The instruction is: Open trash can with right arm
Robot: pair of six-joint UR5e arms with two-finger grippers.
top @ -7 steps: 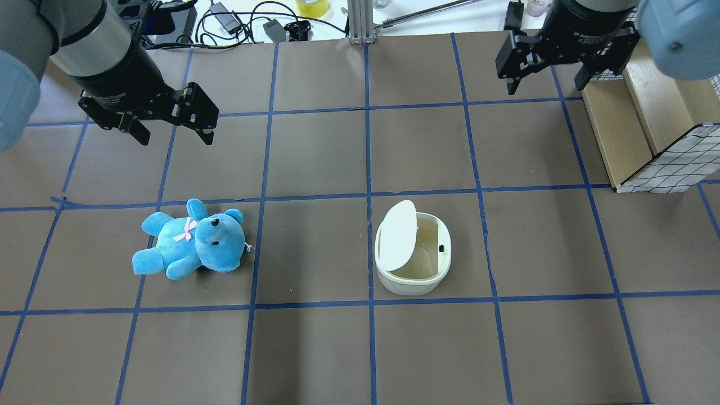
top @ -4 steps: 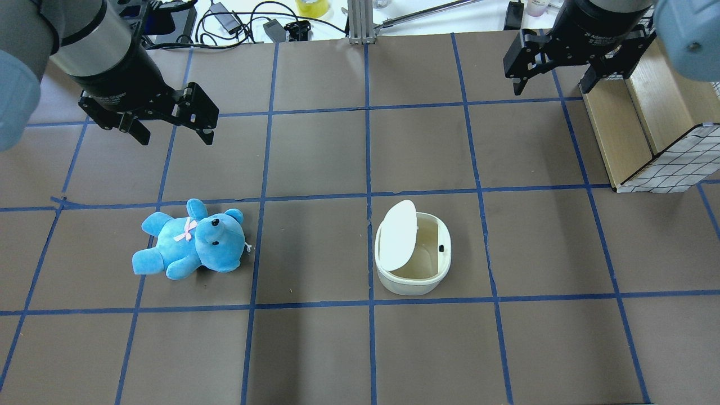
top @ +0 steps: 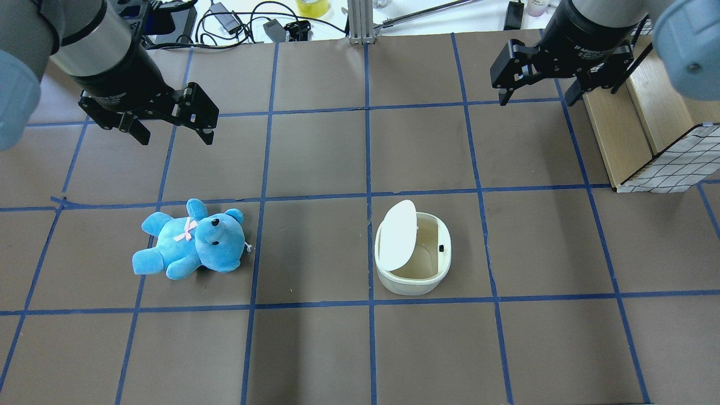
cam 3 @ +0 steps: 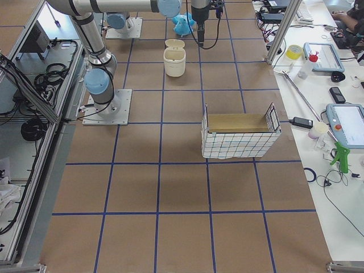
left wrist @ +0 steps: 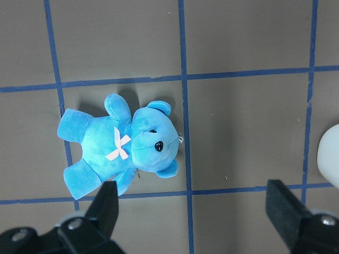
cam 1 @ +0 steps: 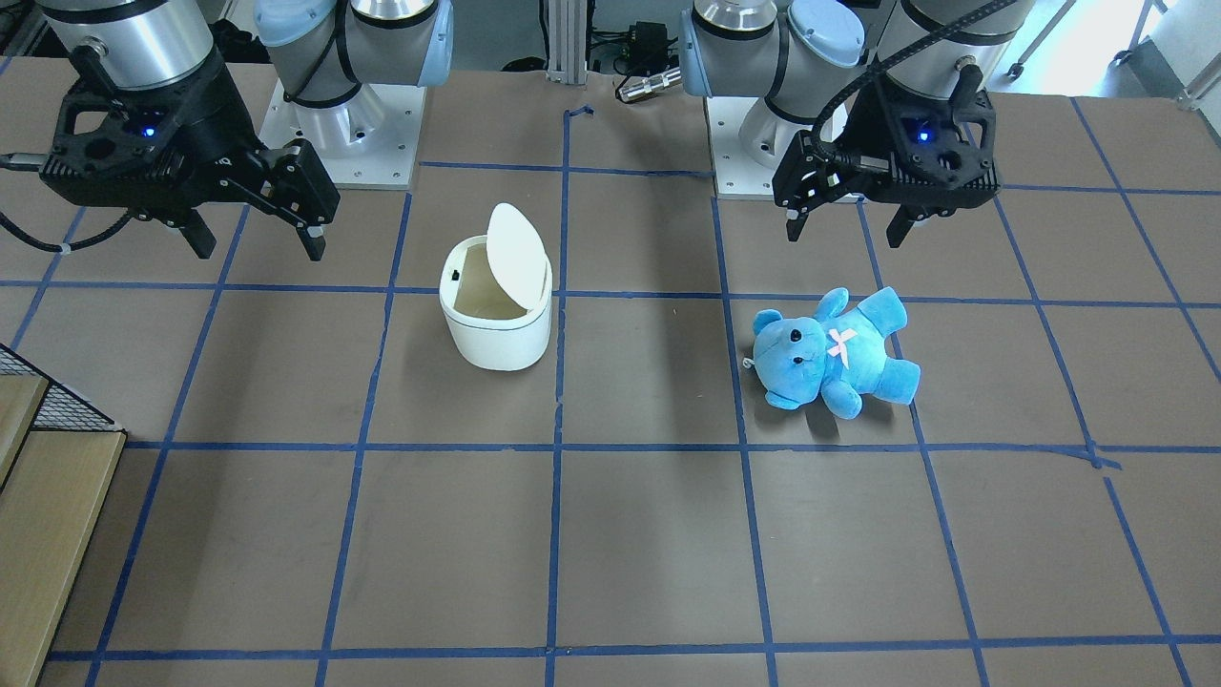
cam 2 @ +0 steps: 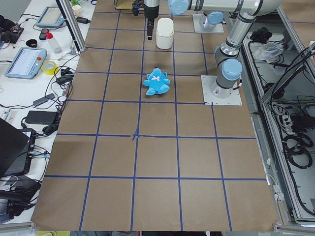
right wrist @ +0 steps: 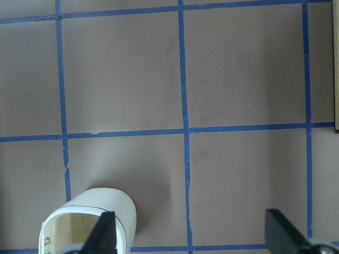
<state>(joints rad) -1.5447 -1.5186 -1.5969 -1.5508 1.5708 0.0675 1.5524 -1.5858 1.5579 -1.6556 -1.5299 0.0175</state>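
Observation:
The white trash can (top: 406, 288) stands right of the table's middle with its flip lid (top: 397, 235) tilted up, showing the tan inside. It also shows in the front view (cam 1: 496, 339) and at the bottom left of the right wrist view (right wrist: 114, 203). My right gripper (top: 535, 94) hangs open and empty, high above the table, far behind and to the right of the can; in the front view the right gripper (cam 1: 258, 243) is left of the can. My left gripper (top: 175, 132) is open and empty above and behind the teddy bear.
A blue teddy bear (top: 188, 242) lies on its back at the left, also in the left wrist view (left wrist: 119, 145). A wooden crate with wire mesh (top: 658, 129) stands at the far right edge. Cables and small items (top: 236, 22) lie beyond the table's far edge.
My right gripper drifted slightly nearer and a little to the left, staying open and high. The can, its raised lid, the bear and the left arm have not moved.

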